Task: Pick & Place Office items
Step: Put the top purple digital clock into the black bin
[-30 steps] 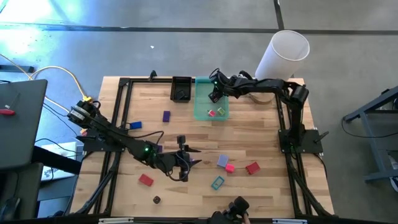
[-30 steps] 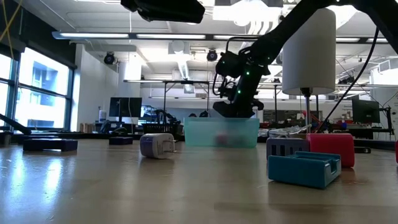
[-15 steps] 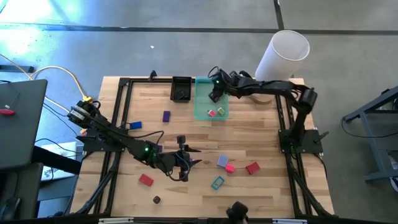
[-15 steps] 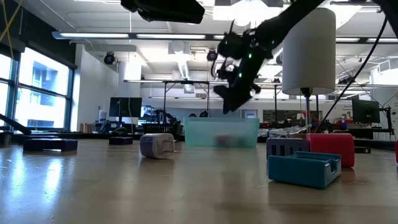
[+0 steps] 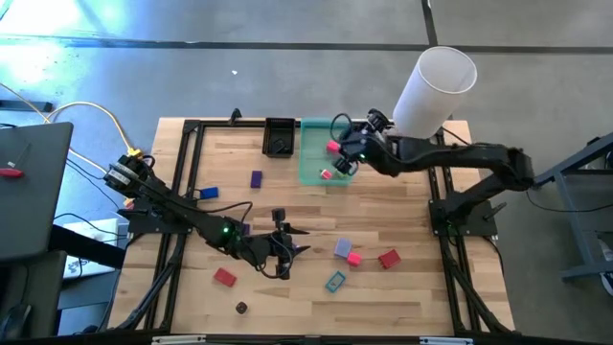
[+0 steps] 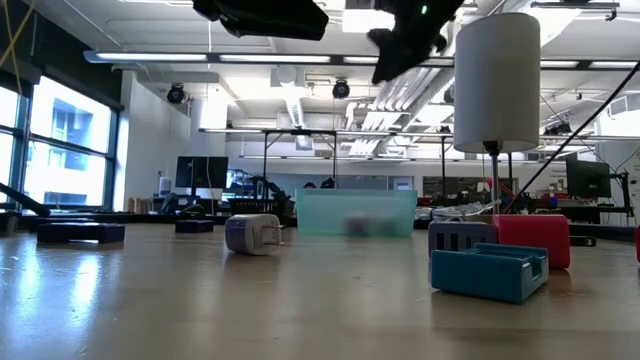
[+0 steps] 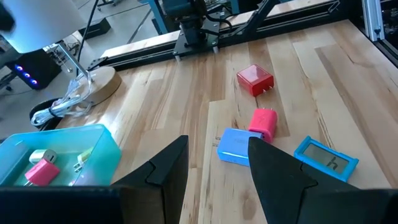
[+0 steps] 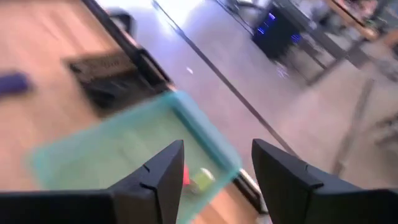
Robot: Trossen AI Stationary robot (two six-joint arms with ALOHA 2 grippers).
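The office items lie scattered on the wooden table: a blue-grey block (image 5: 342, 248), a pink piece (image 5: 354, 258), a red block (image 5: 388, 258), a teal piece (image 5: 335, 281), a red block (image 5: 225, 277), a purple piece (image 5: 256, 178) and a blue piece (image 5: 209, 193). Pink and yellow-green pieces (image 8: 194, 179) lie in the translucent green tray (image 5: 311, 163). My right gripper (image 5: 347, 153) (image 6: 408, 30) is open and empty, high above the tray. My left gripper (image 5: 285, 238) is open and empty, raised left of the blue-grey block (image 7: 235, 148).
A small black tray (image 5: 279, 136) stands left of the green tray. A big white cylinder (image 5: 436, 86) stands at the far right corner. A black frame rail (image 5: 192, 172) runs round the table. A white plug block (image 6: 252, 233) lies on the table.
My right gripper has gone up out of the green tray to well above it, and a little toward the table's right edge, while its arm has drawn back. The pieces in the tray stay where they were. My left arm has kept still.
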